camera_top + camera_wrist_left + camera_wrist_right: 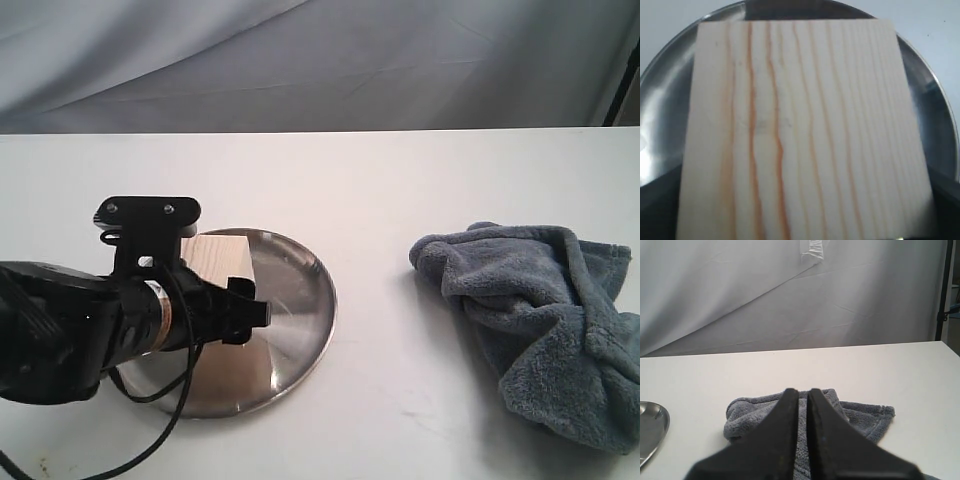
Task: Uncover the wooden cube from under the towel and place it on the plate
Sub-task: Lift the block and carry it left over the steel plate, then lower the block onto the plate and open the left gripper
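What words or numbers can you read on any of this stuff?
None: no words, numbers, brands or signs show in any view.
The cube has only wood grain lines.
The plate is bare shiny metal.
The towel is plain grey-blue fleece.
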Robot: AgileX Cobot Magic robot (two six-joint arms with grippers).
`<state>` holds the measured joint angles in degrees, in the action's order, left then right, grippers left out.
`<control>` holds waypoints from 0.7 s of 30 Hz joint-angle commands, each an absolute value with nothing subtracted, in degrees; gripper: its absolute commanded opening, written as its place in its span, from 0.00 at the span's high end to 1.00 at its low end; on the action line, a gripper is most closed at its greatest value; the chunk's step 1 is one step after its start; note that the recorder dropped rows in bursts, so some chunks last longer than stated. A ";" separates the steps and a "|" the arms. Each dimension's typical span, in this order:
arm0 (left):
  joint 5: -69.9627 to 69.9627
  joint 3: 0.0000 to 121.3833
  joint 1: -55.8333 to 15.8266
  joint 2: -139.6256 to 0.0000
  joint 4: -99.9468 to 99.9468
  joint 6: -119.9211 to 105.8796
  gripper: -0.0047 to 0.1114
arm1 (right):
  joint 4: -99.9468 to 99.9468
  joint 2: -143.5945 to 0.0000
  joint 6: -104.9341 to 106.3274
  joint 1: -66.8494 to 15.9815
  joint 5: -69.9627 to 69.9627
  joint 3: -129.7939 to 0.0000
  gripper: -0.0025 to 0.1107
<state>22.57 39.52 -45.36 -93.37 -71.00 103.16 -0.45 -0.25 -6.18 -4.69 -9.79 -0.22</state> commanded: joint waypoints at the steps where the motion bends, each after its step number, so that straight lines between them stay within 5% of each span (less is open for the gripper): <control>1: 22.19 39.48 -45.24 -98.08 -78.55 107.77 0.90 | -0.31 0.00 -6.09 -4.57 -9.29 0.00 0.91; 11: 22.19 39.48 -45.24 -102.10 -83.70 112.75 0.87 | -0.31 0.00 -6.09 -4.57 -9.29 0.00 0.91; 21: 21.18 39.48 -45.24 -102.10 -83.67 113.91 0.32 | -0.31 0.00 -6.09 -4.57 -9.29 0.00 0.91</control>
